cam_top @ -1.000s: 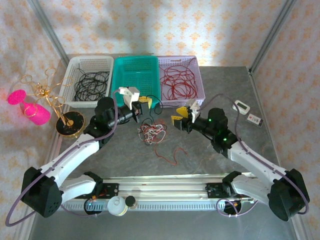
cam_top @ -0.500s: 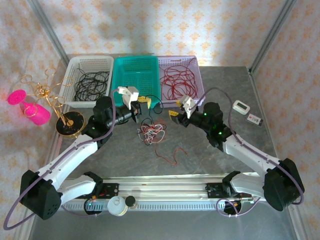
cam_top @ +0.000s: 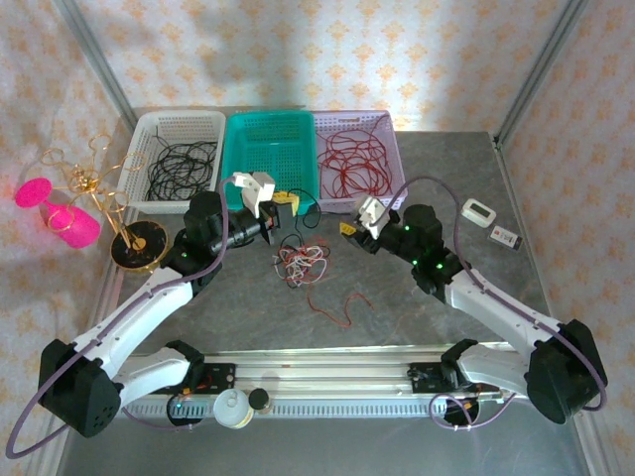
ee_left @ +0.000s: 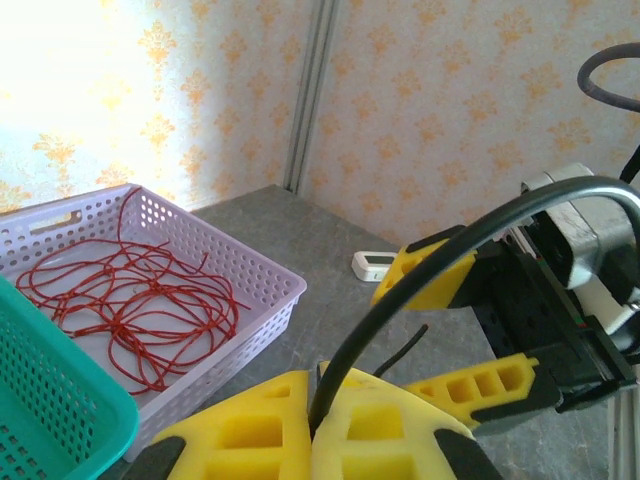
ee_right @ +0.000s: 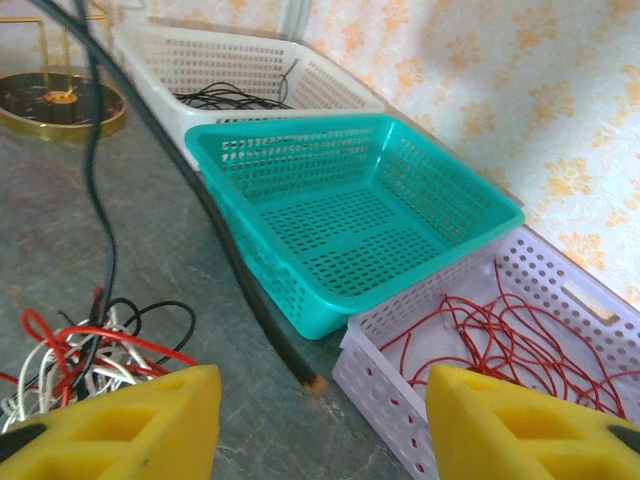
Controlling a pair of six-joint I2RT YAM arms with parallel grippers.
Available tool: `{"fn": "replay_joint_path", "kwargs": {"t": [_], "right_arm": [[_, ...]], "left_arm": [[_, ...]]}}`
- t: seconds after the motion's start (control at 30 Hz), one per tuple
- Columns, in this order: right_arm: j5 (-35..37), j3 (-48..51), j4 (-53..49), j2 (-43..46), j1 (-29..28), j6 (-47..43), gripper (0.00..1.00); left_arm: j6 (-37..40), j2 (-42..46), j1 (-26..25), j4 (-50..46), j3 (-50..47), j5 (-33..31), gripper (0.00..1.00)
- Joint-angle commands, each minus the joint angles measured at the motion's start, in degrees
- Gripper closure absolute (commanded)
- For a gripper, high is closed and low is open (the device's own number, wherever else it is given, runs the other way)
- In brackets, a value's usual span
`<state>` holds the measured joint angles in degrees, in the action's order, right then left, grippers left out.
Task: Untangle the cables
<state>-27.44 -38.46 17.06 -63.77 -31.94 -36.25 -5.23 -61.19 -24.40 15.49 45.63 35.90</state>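
the left gripper [ee_left: 315,438] is pinching its yellow pads tight on a black cable [ee_left: 352,350], which is rising out from between them and arching away toward the right gripper [cam_top: 349,229] facing it. the right gripper is holding its two yellow fingers [ee_right: 112,422] spread wide with nothing between them. just beyond that open gap a black strand [ee_right: 240,270] is hanging in the air, its copper-tipped end just ahead of the fingers. the tangle of cables [cam_top: 303,263], red, white and black strands knotted together, is lying on the grey table [cam_top: 446,159] between the two grippers and a little nearer the arm bases than either; from the right wrist it is showing just beside the left-hand finger. a loose red strand [cam_top: 342,303] is trailing from the tangle farther toward the bases. beyond both grippers three baskets are sitting side by side: a white basket [cam_top: 179,124] holding coiled black cables behind the left gripper, a teal basket [cam_top: 270,124] straight past its fingers, and the lilac basket holding looped red cables ahead of the right gripper. a gold wire stand [cam_top: 104,203] is standing well off to the left gripper's outer side, and a small white device [cam_top: 479,211] is lying near the right arm's outer side.
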Motion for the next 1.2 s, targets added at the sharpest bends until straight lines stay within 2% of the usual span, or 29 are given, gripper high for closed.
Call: {"fn": "replay_joint_path", "kwargs": {"t": [0.0,0.2,0.37,0.5,0.63,0.77,1.0,1.07,1.17], "right_arm": [[-2.1,-1.8,-0.6,0.9,-0.7,-2.2,0.44],[0.3,-4.6,-3.0,-1.1,-2.0,-5.5,0.48],[0.5,-7.2,-5.3,-3.6,-2.6,-7.7,0.57],[0.2,-8.3,-5.7,-5.3,-2.6,-8.1,0.75],[1.9,-7.2,-3.0,-4.3,-2.7,-5.6,0.99],[13.1,-5.6,2.3,-2.0,-2.3,-0.5,1.00],[20.0,-8.5,0.3,1.3,1.1,3.3,1.00],[23.6,-10.6,-1.9,0.8,2.1,3.7,1.00],[26.5,-15.5,-7.4,-1.3,4.6,7.0,1.00]], "left_arm": [[1.4,1.4,-0.3,-0.3,2.1,-0.6,1.00],[2.3,1.2,-0.4,-1.3,2.7,-0.9,1.00],[2.2,1.0,-0.3,-1.5,2.8,-0.9,1.00],[2.5,1.0,-0.3,-1.8,3.0,-1.1,1.00],[3.0,1.2,-0.3,-2.3,3.3,-3.0,1.00],[2.9,2.7,-0.4,-1.1,2.4,-9.7,1.00],[0.5,4.7,-0.2,1.4,-0.1,-27.6,1.00],[0.1,5.6,-0.3,3.3,-1.6,-29.9,1.00],[-0.4,6.1,-0.2,5.4,-3.4,-29.1,1.00]]}}
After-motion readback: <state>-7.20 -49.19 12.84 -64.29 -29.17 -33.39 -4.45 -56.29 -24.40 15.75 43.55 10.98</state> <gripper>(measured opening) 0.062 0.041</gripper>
